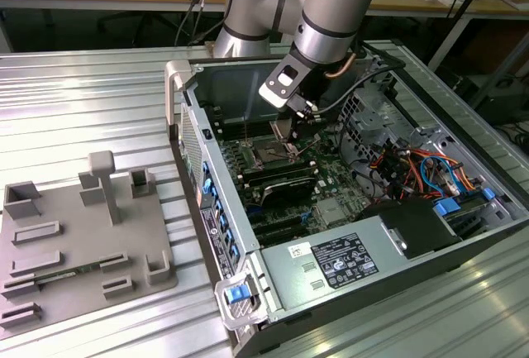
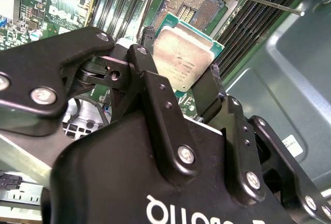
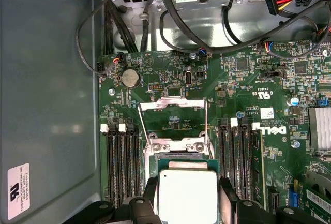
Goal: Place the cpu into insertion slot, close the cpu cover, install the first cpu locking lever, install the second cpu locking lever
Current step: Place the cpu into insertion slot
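Scene: An open computer case [image 1: 194, 139] lies on a ribbed metal table [image 1: 83, 97], and the robot arm [image 1: 331, 11] reaches down into it from above.

Gripper: The black gripper [image 2: 181, 53] hangs over the green circuit board [image 3: 243, 87]. Its fingers [image 3: 225, 193] are drawn in against two opposite edges of the cpu and grip it (in both wrist views the chip fills the whole gap between them).

Cpu: The cpu [image 3: 187, 198], its silvery-grey top facing the cameras, is held in that grip above the board. It is near the socket but not seated in it.

Insertion slot: In the second wrist view the insertion slot [image 2: 189, 1] lies bare with its field of contacts uncovered, just past the far edge of the held chip.

Cpu cover: In the first wrist view the cpu cover [image 3: 173, 123] stands swung open. It is a thin silver frame with the board showing through its window, on the side of the cpu away from the gripper.

Rod: A thin silver rod [image 2: 269, 2] juts from a bracket at the slot's corner and crosses above the memory slots.

Surroundings: Rows of black memory slots [image 3: 121, 162] flank the socket on both sides. A coin battery [image 3: 129, 78] sits on the board beyond the cover, and black cables [image 3: 170, 22] loop behind it.

Beside the case: A grey fixture tray [image 1: 83, 234] with upright blocks rests on the table at the exterior view's left, well apart from the gripper.
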{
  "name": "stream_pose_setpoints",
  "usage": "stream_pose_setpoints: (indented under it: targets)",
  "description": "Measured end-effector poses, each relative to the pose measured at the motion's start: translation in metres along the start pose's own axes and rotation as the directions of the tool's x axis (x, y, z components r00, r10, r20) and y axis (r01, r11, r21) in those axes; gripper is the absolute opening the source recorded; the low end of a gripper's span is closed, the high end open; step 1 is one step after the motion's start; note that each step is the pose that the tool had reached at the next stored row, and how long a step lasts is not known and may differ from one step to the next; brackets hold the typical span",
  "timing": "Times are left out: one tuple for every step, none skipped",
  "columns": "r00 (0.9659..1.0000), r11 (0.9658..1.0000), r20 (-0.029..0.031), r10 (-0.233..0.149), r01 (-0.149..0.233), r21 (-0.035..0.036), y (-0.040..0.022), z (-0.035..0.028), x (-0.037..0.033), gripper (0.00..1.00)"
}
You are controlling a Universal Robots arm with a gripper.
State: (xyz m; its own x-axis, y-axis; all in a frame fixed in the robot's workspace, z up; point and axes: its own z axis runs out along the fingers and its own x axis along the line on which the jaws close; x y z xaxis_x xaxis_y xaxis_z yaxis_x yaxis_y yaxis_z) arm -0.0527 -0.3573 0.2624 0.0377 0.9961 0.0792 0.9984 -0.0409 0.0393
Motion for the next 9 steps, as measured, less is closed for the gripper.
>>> stream_pose_setpoints:
  targets:
    - [1.0000,1.0000,0.0000,0.000,0.000,-0.0001,0.0000,0.0000,0.0000,0.55]
    - [1.0000,1.0000,0.0000,0.000,0.000,0.0000,0.0000,0.0000,0.0000,0.55]
    - [1.0000,1.0000,0.0000,0.000,0.000,0.0000,0.0000,0.0000,0.0000,0.55]
    - [1.0000,1.0000,0.0000,0.000,0.000,0.0000,0.0000,0.0001,0.0000,0.55]
    - [1.0000,1.0000,0.0000,0.000,0.000,-0.0001,0.0000,0.0001,0.0000,0.55]
    - [1.0000,1.0000,-0.0004,0.000,0.000,-0.0002,0.0000,0.0005,0.0000,0.55]
    - [1.0000,1.0000,-0.0004,0.000,0.000,-0.0002,0.0000,0.0017,-0.0001,0.55]
    - [1.0000,1.0000,0.0000,0.000,0.000,-0.0001,-0.0001,0.0029,-0.0002,0.55]
    - [1.0000,1.0000,-0.0001,0.000,0.000,-0.0001,-0.0002,0.0046,-0.0004,0.55]
